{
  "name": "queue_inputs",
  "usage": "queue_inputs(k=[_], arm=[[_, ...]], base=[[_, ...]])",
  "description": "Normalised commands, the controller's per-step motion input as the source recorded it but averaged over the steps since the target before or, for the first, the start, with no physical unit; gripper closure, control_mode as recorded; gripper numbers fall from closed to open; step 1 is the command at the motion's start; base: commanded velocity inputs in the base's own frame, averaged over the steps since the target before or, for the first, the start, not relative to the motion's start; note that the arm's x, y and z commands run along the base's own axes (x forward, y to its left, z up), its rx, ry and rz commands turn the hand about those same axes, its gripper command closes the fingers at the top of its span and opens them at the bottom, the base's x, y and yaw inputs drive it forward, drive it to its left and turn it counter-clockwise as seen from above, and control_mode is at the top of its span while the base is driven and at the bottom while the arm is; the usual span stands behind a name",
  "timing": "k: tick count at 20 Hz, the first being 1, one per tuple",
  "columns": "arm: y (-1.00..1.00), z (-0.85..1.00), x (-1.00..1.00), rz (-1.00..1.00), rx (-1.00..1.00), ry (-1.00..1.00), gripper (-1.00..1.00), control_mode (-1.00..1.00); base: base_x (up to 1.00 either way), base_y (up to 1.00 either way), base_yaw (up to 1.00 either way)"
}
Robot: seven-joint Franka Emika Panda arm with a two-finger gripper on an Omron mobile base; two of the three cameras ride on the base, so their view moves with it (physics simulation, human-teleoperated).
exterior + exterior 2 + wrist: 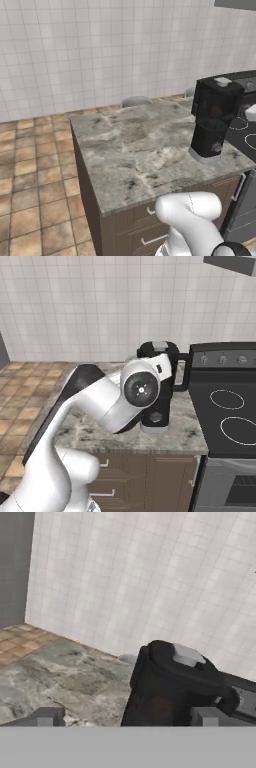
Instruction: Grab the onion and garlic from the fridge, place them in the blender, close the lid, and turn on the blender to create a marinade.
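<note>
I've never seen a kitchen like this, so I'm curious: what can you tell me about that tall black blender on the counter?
The tall black blender stands upright near the right end of the grey marbled stone counter, beside the black stove. Its dark see-through jar sits on a black base with a grey bottom rim and a front button. A side handle points toward the stove. The flat black lid with a light grey knob is on top. A reddish shape shows faintly inside. Nothing grips it.

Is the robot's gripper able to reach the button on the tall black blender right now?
Probably yes. The tall black blender stands near the counter's front edge, its lid on, and the open gripper sits close beside it. The front button isn't clearly visible, though.
</note>
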Motion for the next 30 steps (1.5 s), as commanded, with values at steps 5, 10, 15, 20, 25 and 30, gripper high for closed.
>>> queue_inputs(k=[5, 10, 15, 20, 25, 30], arm=[[-0.2, -0.99, -0.76, 0.15, 0.0, -0.03, -1.0, -1.0], [-0.2, -0.97, -0.18, 0.22, 0.0, -0.01, -1.0, -1.0], [-0.05, -0.51, 0.25, 0.29, 0.0, -0.03, -1.0, -1.0], [0.0, -0.31, 0.31, 0.18, -0.01, -0.05, -1.0, -1.0], [0.03, -0.14, 0.34, 0.02, 0.0, 0.0, -1.0, -1.0], [-0.01, -0.16, 0.35, 0.0, 0.0, 0.0, -1.0, -1.0]], base=[[0.0, 0.0, 0.0], [0.0, 0.0, 0.0], [0.0, 0.0, 0.0], [0.0, 0.0, 0.0], [0.0, 0.0, 0.0], [0.0, 0.0, 0.0]])
